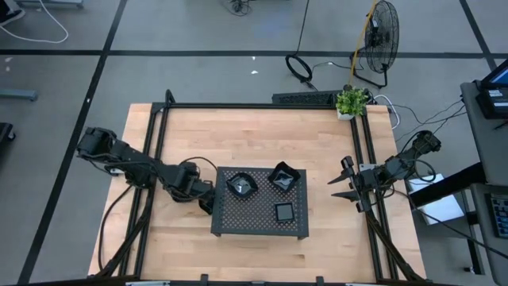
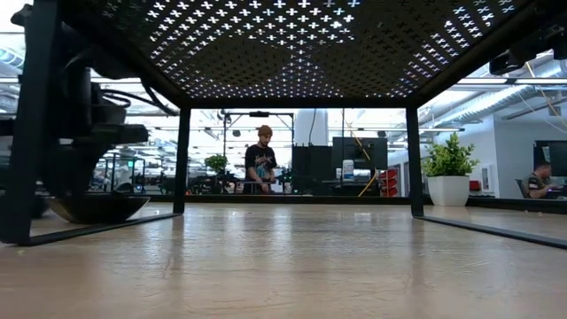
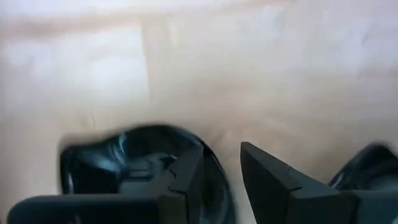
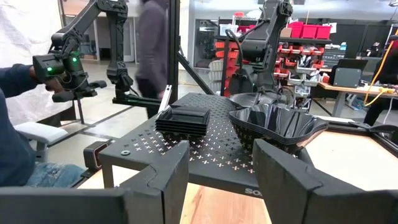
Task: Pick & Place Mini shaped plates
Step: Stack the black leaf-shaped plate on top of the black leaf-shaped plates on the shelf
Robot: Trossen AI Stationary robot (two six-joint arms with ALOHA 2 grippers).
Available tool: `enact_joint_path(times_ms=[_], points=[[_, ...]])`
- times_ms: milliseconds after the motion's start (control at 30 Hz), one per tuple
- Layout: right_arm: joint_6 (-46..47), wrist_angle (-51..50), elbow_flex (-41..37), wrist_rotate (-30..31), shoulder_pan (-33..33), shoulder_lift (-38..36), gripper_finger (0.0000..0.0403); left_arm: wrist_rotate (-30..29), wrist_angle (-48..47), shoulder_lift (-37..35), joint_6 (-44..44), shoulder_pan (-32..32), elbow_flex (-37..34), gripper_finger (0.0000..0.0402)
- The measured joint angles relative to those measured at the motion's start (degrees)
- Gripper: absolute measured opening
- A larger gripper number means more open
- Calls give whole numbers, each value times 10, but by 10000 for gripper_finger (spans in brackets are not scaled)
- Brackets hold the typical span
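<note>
Black perforated tray (image 1: 260, 213) sits raised on legs mid-table on the wooden table (image 1: 238, 127). We see three mini shaped plates on it in the high view: an angular dish (image 1: 241, 187) at the far-left part of the tray top, a fluted square dish (image 1: 282, 177) at the far-right corner, and a small flat square stack (image 1: 284, 212) nearer the front right. All three are apart from each other

Left gripper (image 1: 205, 199) is down at the tray's left edge, low to the table. Its wrist view shows a round glossy black dish (image 3: 134, 165) lying on the wood, with one finger (image 3: 186, 180) over the dish's inside and the other finger outside the rim, so the jaws straddle the rim with a narrow gap; we can't tell if they're actually clamping it yet. Low view shows that same dish (image 2: 97, 208) resting on the table beside the tray leg, under the arm

Right gripper (image 1: 341, 184) waits off the tray's right side, above the table, fingers spread and holding nothing; its own view looks across the tray top at the flat stack (image 4: 183, 121) and fluted dish (image 4: 277, 124)

A potted plant (image 1: 352, 102) stands at the far right table edge; a person (image 2: 262, 159) stands in the room beyond
</note>
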Motion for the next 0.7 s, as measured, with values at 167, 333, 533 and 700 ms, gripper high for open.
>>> enact_joint_path(times_ms=[167,333,533,700], points=[[0,0,0,0,0,0,165,-56,0,0,47,23,0,111],[0,0,0,0,0,0,165,-46,-6,0,106,44,0,111],[0,0,0,0,0,0,165,-52,-34,-16,169,60,0,111],[0,0,0,0,0,0,165,-64,-42,-50,203,80,0,111]])
